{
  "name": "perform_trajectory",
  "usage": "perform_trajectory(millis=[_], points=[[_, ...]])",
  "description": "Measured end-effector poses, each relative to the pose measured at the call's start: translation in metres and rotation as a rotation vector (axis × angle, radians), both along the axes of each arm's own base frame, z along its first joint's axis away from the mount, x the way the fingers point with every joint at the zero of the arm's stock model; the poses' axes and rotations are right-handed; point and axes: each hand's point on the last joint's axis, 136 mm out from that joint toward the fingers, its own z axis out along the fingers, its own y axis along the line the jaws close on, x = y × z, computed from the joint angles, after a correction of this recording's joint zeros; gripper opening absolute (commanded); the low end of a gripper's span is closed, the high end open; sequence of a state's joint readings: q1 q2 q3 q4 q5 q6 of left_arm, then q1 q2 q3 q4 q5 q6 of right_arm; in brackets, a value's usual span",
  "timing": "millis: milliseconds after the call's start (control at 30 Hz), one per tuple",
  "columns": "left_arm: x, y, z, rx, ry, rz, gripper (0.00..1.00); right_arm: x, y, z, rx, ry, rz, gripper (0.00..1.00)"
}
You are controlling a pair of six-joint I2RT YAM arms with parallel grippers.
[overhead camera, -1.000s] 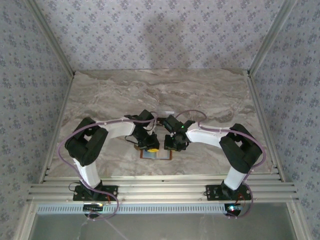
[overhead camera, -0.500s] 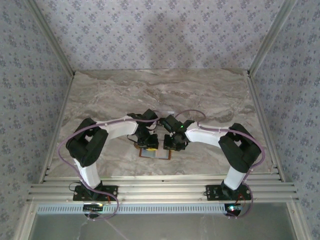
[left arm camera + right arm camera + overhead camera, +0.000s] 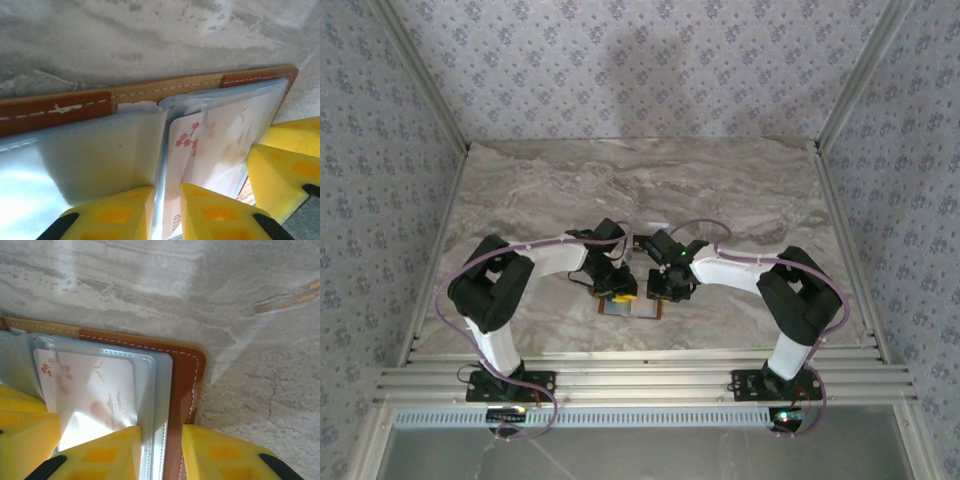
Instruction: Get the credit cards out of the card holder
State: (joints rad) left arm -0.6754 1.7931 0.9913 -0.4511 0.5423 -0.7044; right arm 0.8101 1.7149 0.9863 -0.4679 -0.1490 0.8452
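Both arms crowd the open card holder (image 3: 638, 308), which lies on the marble table (image 3: 520, 190) near its front edge. A clear sleeve (image 3: 100, 150) covers the whitish-pink card (image 3: 90, 390), printed with red blossoms. The left gripper (image 3: 166, 194) has its jaws part open over the sleeves, and the right gripper (image 3: 161, 432) is part open over the holder's stitched brown edge.

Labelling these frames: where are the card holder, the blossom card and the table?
card holder (image 3: 186, 375): right wrist view, brown leather edge.
blossom card (image 3: 90, 385): right wrist view, its pale face.
table (image 3: 200, 295): right wrist view, bare marble.
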Motion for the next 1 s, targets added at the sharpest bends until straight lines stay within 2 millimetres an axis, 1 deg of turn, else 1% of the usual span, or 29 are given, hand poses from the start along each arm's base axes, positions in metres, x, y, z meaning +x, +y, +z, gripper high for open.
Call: perform_trajectory(millis=[133,367,600,800,1000], points=[[0.0002,-0.0002,-0.0001,-0.045,0.022,0.021,0.2,0.0,0.0,0.0,0.0,0.0,0.0,0.29],[0.0,-0.004,0.0011,-0.108,0.04,0.035,0.2,-0.0001,0.0001,-0.0002,0.0,0.001,0.0,0.29],[0.0001,-0.0056,0.0017,-0.132,0.051,0.042,0.2,-0.0005,0.0003,-0.0006,-0.001,0.002,0.001,0.28],[0.0001,-0.0054,0.0008,-0.15,0.054,0.047,0.13,-0.0005,0.0002,-0.0006,-0.001,0.001,0.001,0.28],[0.0,-0.003,0.0003,-0.164,0.044,0.052,0.09,-0.0005,0.0002,-0.0006,-0.001,0.001,0.001,0.28]])
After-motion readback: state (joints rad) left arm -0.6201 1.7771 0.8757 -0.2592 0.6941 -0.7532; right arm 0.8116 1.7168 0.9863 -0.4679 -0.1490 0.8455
